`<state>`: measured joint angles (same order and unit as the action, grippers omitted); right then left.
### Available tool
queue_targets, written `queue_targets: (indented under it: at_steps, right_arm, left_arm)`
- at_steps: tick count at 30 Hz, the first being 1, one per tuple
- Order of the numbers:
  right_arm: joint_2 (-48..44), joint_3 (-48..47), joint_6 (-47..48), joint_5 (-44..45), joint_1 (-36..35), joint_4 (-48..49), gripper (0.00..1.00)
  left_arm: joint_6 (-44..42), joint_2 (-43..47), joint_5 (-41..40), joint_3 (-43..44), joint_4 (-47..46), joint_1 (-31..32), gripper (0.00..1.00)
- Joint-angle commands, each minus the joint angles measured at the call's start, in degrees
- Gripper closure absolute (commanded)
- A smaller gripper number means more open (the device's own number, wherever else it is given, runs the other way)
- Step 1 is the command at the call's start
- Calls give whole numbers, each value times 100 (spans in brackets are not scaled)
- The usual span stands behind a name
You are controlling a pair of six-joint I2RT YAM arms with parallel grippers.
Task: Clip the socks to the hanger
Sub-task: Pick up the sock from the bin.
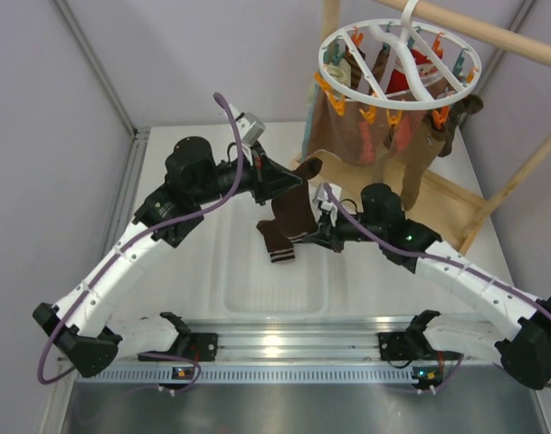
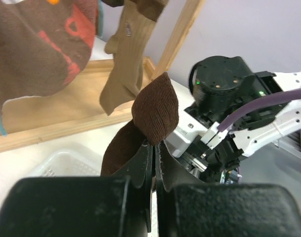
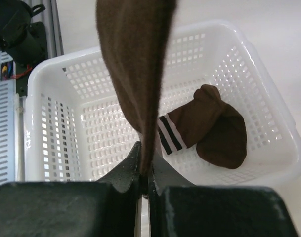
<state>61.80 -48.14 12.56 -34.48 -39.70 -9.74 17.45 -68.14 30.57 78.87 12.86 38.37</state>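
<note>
One dark brown sock (image 1: 298, 210) hangs stretched between both grippers above the white basket (image 1: 257, 303). My left gripper (image 1: 291, 181) is shut on its upper end; the left wrist view shows the fabric (image 2: 157, 111) pinched between the closed jaws of this gripper (image 2: 155, 144). My right gripper (image 1: 320, 237) is shut on the lower part; in the right wrist view the sock (image 3: 135, 59) rises out of its gripper (image 3: 145, 168). The second brown sock (image 3: 214, 129), with pale stripes at the cuff, lies in the basket (image 3: 269, 98). The white ring hanger (image 1: 397, 54) with orange and teal pegs hangs at the back right.
Several other socks hang clipped on the hanger, among them a tan one (image 1: 415, 172) and a brown one with red marks (image 2: 41, 44). A wooden stand (image 1: 492, 36) with a plank base (image 1: 438, 203) carries the hanger. The right arm's body (image 2: 224, 84) is close beside my left gripper.
</note>
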Motion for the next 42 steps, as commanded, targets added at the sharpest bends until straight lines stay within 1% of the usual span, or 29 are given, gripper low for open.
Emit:
queue_targets:
  at_steps: [1,2,3,4,5,6,7,8,9,10,12,13,14,15,16,17,19,20,22,23,24,25,27,28,29,31,33,35,42]
  right_arm:
    - [-10,-415,-690,178,-82,271,100]
    - [-19,-511,-980,178,-64,279,100]
    - [-28,-556,-1244,135,-38,340,100]
    - [-28,-600,-2143,91,-20,393,100]
    - [-19,-704,-2552,38,58,533,100]
    - [-19,-749,-2939,-49,94,613,100]
    - [7,-793,-3691,-85,129,683,100]
    - [34,-828,-4064,-85,217,919,100]
    - [43,-820,-4816,-85,261,1078,100]
    - [60,-811,-5163,-50,305,1157,100]
    - [183,-942,-5570,-15,358,1211,100]
    - [218,-986,-5850,-15,358,1237,100]
    - [331,-1074,-6009,-32,384,1263,100]
    - [394,-1118,-6176,-93,376,1342,100]
    - [455,-1153,-6526,-120,384,1352,100]
    - [560,-1223,-6686,-120,376,1360,100]
    - [657,-1294,-7099,-164,384,1439,100]
    - [771,-1355,-7327,-251,410,1466,100]
    - [895,-1452,-7486,-401,419,1527,100]
    - [1034,-1496,-7583,-584,428,1571,100]
    - [1079,-1523,-7767,-673,428,1632,100]
    - [1193,-1540,-7838,-735,454,1746,100]
    - [1273,-1567,-8013,-893,455,1870,100]
    - [1334,-1593,-8041,-946,455,1983,100]
    - [1352,-1611,-8058,-1051,455,2028,100]
    - [1396,-1637,-8102,-1140,455,2063,100]
    - [1422,-1628,-8120,-1350,455,2186,100]
    - [1449,-1628,-8137,-1526,455,2309,100]
    - [1466,-1497,-8023,-1711,446,2292,100]
  left_arm:
    - [136,-59,-445,199,-268,-153,100]
    - [83,-103,-742,190,-206,-215,97]
    - [39,-147,-1050,173,-101,-285,90]
    - [39,-295,-1601,181,153,-582,73]
    - [274,-392,-1650,173,233,-855,62]
    - [529,-480,-1555,85,278,-1214,50]
    - [818,-672,-1014,32,287,-1984,32]
    - [1265,-770,-670,-20,252,-2331,27]
    - [1391,-893,-248,-117,182,-2595,22]
    - [1445,-903,321,-205,77,-2954,13]
    - [1236,-684,563,-615,-441,-3081,12]
    - [1052,-283,695,-819,-730,-3081,12]
    - [606,-44,1027,-1038,-1194,-3081,12]
    - [349,211,1117,-1441,-1451,-3055,12]
    - [42,683,1292,-1619,-1584,-2994,12]
    - [-779,905,1685,-1751,-1602,-2958,12]
    - [-1662,1530,1935,-2120,-1375,-2835,12]
    - [-2588,1932,2144,-2382,-1113,-2731,13]
    - [-3490,2303,2234,-2630,-909,-2598,14]
    - [-4182,2470,2269,-2875,-917,-2519,15]
    - [-4519,2724,2296,-2964,-795,-2345,17]
    - [-5253,2814,2305,-3026,-681,-2238,18]
    - [-6065,2946,2174,-3097,-130,-1862,20]
    - [-6418,2947,2103,-3106,-13,-1746,20]
    - [-7065,2947,2050,-3132,136,-1632,21]
    - [-7945,2947,1962,-3202,269,-1403,22]
    - [-8431,2894,1892,-3351,261,-1245,24]
    - [-8661,2807,1708,-3439,25,-1174,25]
    - [-8662,2648,1698,-3615,-705,-981,28]
